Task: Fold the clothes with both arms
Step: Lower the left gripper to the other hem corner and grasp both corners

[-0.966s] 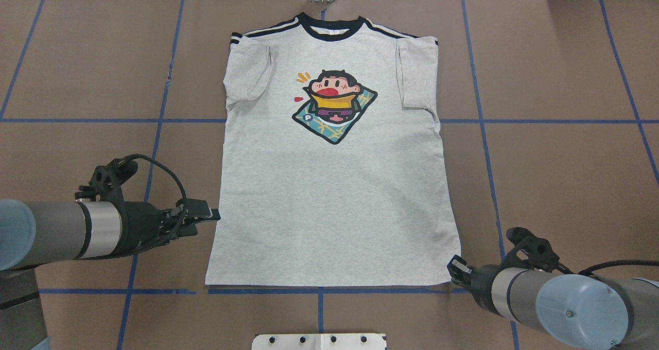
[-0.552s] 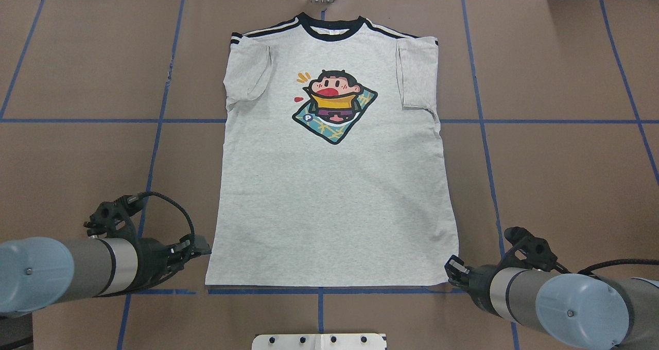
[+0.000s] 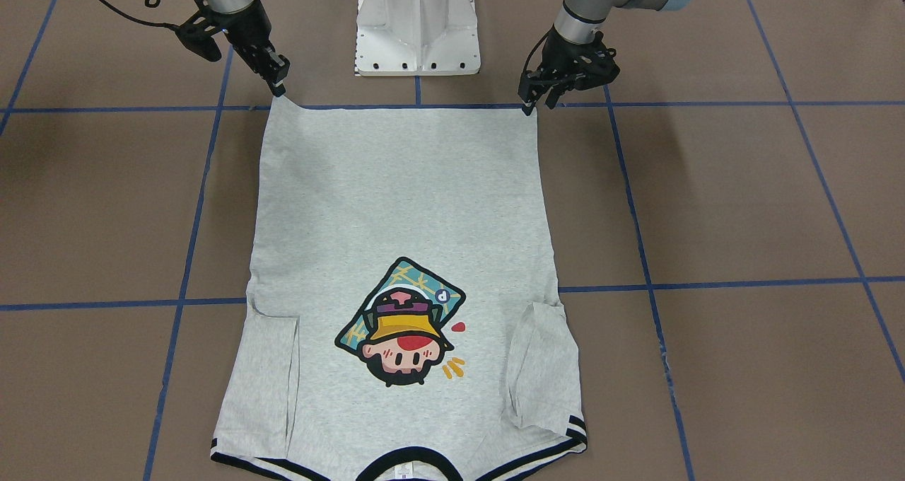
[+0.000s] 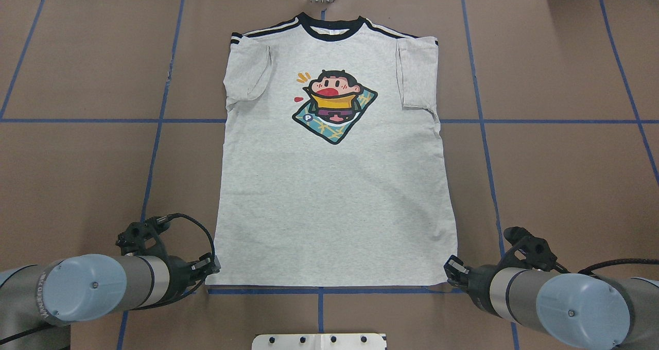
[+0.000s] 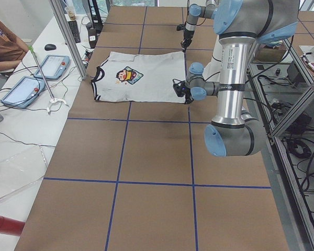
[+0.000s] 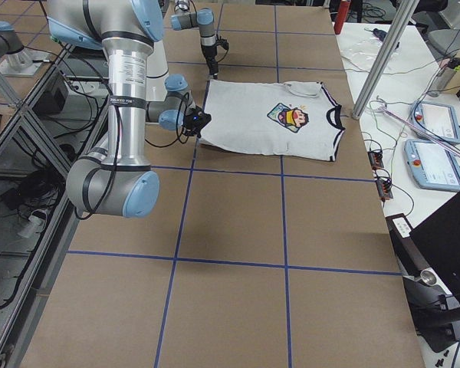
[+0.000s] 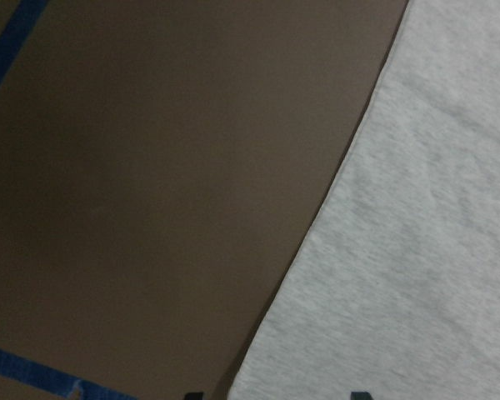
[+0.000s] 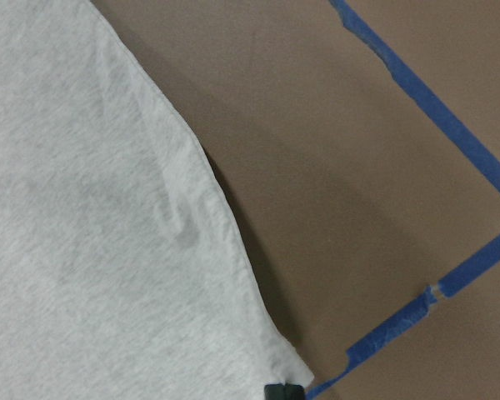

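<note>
Currently shirt is lying flat, print up, on the brown table. Collar is pointing away from the robot, and the hem is running along the blue tape line nearest the pedestal. Both sleeves are lying folded in over the body. Left gripper is sitting low at the hem's left corner, jaws spread apart. Its wrist view is showing the shirt's side edge running between the two tips, nothing clamped. Right gripper is sitting at the opposite hem corner, jaws drawn together and looking pinched on the cloth. That corner is lifting slightly off the table, casting a shadow.
</note>
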